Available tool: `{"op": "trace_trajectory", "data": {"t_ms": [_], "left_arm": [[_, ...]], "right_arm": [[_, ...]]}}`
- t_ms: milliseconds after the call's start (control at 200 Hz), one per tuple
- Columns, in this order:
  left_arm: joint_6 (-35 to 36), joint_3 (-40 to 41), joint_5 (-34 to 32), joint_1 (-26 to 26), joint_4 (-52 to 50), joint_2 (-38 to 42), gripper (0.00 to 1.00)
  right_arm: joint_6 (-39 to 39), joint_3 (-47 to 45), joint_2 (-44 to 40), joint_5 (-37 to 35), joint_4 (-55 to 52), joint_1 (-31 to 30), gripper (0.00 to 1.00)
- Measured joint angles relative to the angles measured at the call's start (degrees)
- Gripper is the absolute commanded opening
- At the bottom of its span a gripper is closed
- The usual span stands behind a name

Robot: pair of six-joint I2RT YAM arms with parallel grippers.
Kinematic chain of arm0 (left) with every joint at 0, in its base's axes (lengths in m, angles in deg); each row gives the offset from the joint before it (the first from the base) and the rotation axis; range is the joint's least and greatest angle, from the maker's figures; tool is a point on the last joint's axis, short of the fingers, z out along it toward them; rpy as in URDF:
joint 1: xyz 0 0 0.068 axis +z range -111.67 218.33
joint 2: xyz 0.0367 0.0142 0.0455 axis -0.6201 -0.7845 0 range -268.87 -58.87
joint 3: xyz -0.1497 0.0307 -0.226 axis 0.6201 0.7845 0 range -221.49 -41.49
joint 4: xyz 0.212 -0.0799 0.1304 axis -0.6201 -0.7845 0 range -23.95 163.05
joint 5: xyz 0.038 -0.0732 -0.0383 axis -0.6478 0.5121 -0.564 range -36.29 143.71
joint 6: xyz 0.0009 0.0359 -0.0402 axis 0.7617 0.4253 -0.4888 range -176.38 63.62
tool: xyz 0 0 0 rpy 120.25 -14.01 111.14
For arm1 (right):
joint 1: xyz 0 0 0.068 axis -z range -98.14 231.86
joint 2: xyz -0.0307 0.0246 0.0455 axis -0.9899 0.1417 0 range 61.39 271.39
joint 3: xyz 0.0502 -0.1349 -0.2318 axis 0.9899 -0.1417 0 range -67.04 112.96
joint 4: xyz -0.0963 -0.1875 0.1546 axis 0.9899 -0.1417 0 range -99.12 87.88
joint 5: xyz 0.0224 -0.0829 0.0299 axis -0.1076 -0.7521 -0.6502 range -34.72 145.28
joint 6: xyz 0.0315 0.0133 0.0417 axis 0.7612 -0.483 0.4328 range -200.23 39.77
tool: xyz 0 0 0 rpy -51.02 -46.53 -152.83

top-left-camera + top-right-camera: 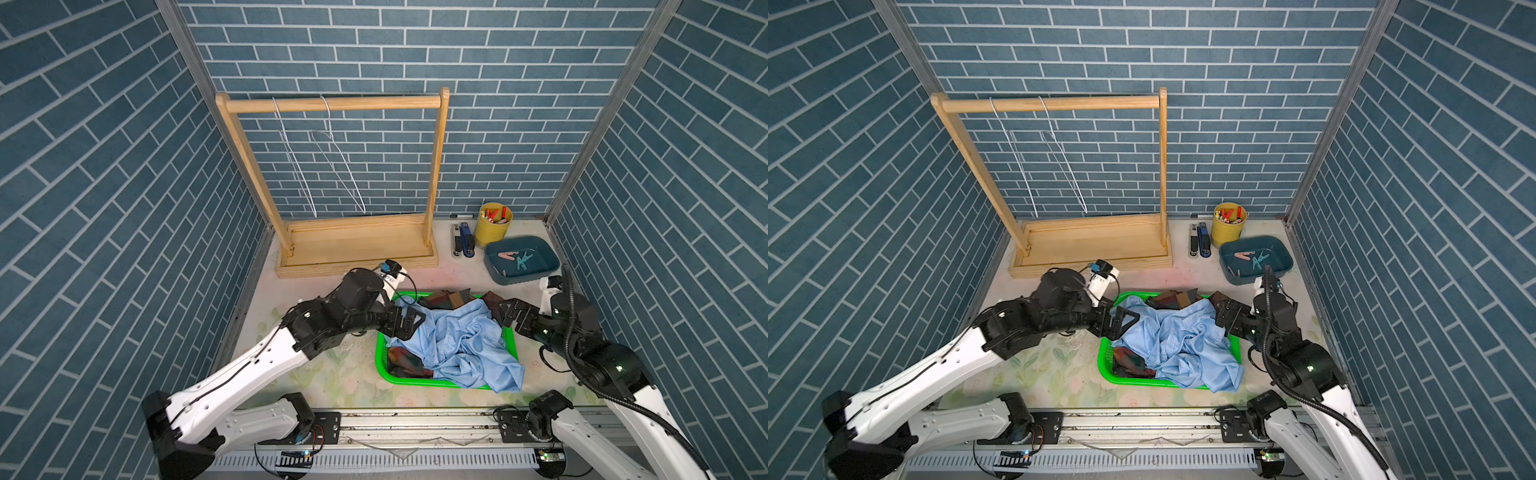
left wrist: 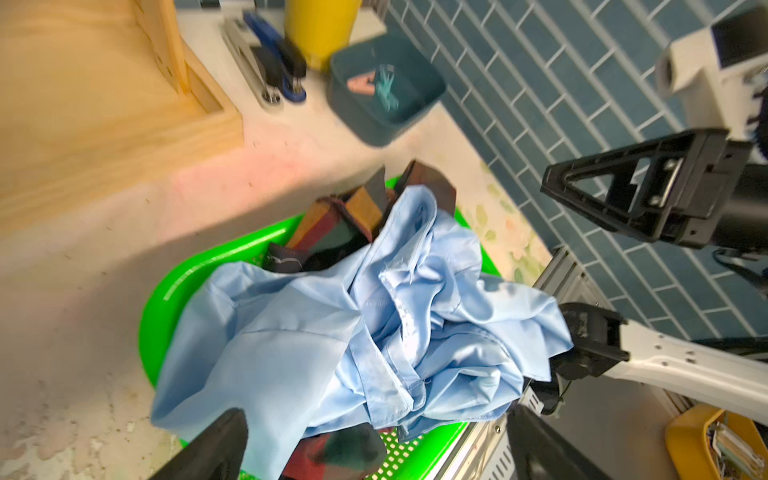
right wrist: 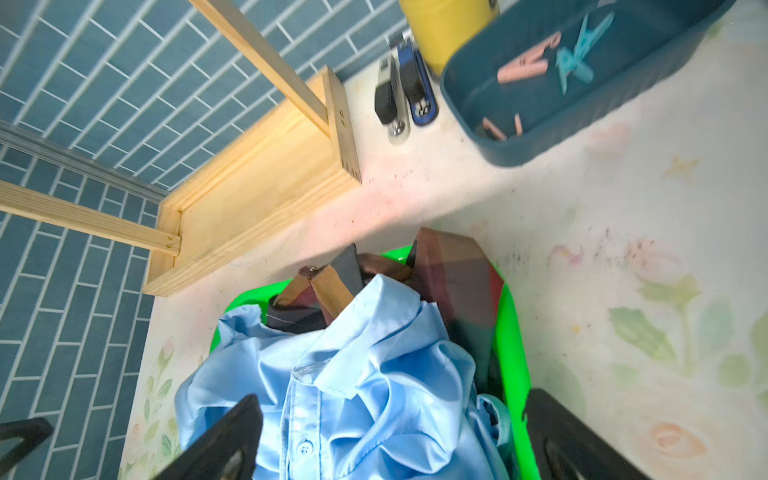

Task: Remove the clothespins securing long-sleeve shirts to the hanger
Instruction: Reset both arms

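While both arms reach in over the basket (image 1: 380,357), the left gripper (image 1: 409,324) sits at its far left corner with jaws spread wide and nothing between them; in its wrist view the two fingers (image 2: 224,444) stand well apart above the blue shirt (image 2: 291,332). Across the basket, the right gripper (image 1: 509,318) is at the far right rim, also wide open and empty, and its wrist view shows its fingers (image 3: 232,436) either side of that shirt's collar and buttons. Whether either gripper touches cloth cannot be told. In both top views the blue shirt (image 1: 1183,345) lies crumpled on top of the heap and spills over the near right rim onto the table (image 1: 332,374). Beneath it, the plaid shirt (image 1: 405,359) shows at the near left corner and again at the far end. No clothespins are on either shirt: pink and teal clothespins (image 1: 515,259) lie together in the tray (image 1: 511,279), which sits near the right wall, close behind the basket's far right corner. Behind the tray stands a yellow cup (image 1: 490,232), with staplers (image 1: 463,241) just beside it. At the back, two wire hangers (image 1: 340,166) hang bare from the wooden rack (image 1: 332,104).
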Motion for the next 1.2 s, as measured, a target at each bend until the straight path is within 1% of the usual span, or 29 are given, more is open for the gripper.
{"op": "trace_trajectory", "data": {"t_ms": [75, 145, 210, 245, 295, 350, 395, 425, 440, 505, 550, 565, 620, 670, 715, 770, 845, 935, 1070, 1155, 1200], "left_arm": [[0.70, -0.83, -0.57, 3.17, -1.90, 3.85, 1.00], [1.38, -1.27, -2.78, 5.86, -3.93, 6.43, 1.00], [2.67, -1.29, -8.02, 7.32, -5.77, 8.09, 1.00], [3.76, -0.94, -12.52, 7.89, -6.03, 8.87, 1.00], [5.79, 0.63, -19.10, 9.11, -4.92, 9.84, 1.00], [8.92, 4.63, -25.83, 11.47, -1.51, 11.32, 1.00], [11.17, 9.03, -30.64, 14.73, 1.88, 12.07, 1.00], [12.28, 11.45, -32.41, 16.79, 3.69, 12.15, 1.00], [12.98, 13.18, -33.18, 18.67, 4.92, 11.96, 1.00], [14.36, 18.10, -34.34, 25.40, 8.50, 10.49, 1.00], [14.47, 20.70, -34.21, 30.25, 10.62, 8.33, 1.00], [14.47, 21.59, -34.29, 32.30, 11.56, 7.06, 1.00], [14.53, 24.00, -34.47, 36.98, 14.84, 3.69, 1.00], [15.50, 26.77, -34.51, 39.54, 19.21, 1.16, 1.00], [16.57, 29.59, -34.51, 40.41, 23.47, -0.66, 1.00], [17.97, 33.35, -34.47, 40.68, 29.35, -2.47, 1.00], [19.76, 39.12, -34.47, 40.72, 38.16, -3.43, 1.00], [21.22, 43.71, -34.25, 41.70, 46.03, -3.80, 1.00], [23.06, 44.59, -32.20, 44.13, 56.46, -5.68, 1.00], [23.30, 44.52, -30.29, 44.87, 62.29, -8.61, 1.00], [23.50, 44.46, -29.90, 44.87, 64.92, -11.15, 1.00]], "right_arm": [[-3.10, 4.09, -0.07, -2.43, -1.40, 0.00, 0.99], [-5.31, 6.49, 0.20, -5.49, -1.79, 0.00, 0.99], [-7.56, 7.43, 0.09, -10.01, -1.40, 0.00, 0.99], [-9.66, 7.02, -0.26, -12.13, -0.33, 0.00, 0.99], [-13.11, 4.90, -1.14, -14.49, 2.97, 0.02, 0.99], [-17.86, 0.15, -2.51, -16.39, 8.63, 0.11, 0.99], [-21.38, -4.63, -3.17, -17.81, 13.35, 0.11, 0.99], [-23.69, -8.11, -3.39, -18.86, 16.52, 0.20, 0.99], [-25.11, -10.23, -3.43, -19.58, 18.64, 0.31, 0.99], [-30.03, -18.34, -3.45, -21.33, 25.94, 0.92, 0.99], [-33.62, -25.09, -3.50, -21.49, 33.70, 2.21, 0.99], [-34.84, -27.71, -3.43, -21.42, 36.79, 3.08, 0.99], [-37.05, -35.95, -2.25, -20.68, 46.23, 6.40, 0.99], [-36.92, -41.03, 1.09, -19.12, 53.16, 11.28, 0.99], [-34.40, -42.97, 6.10, -18.08, 60.87, 15.87, 0.99], [-35.30, -43.06, 13.88, -18.23, 70.23, 19.17, 0.99], [-35.93, -43.34, 25.07, -17.99, 82.23, 20.96, 0.99], [-36.79, -43.36, 35.52, -17.35, 90.60, 21.81, 0.99], [-37.20, -42.77, 43.95, -16.92, 99.97, 22.23, 0.99], [-37.20, -41.33, 47.15, -16.74, 103.23, 22.40, 0.99], [-37.20, -40.26, 47.89, -16.50, 103.27, 22.49, 0.99]]}}
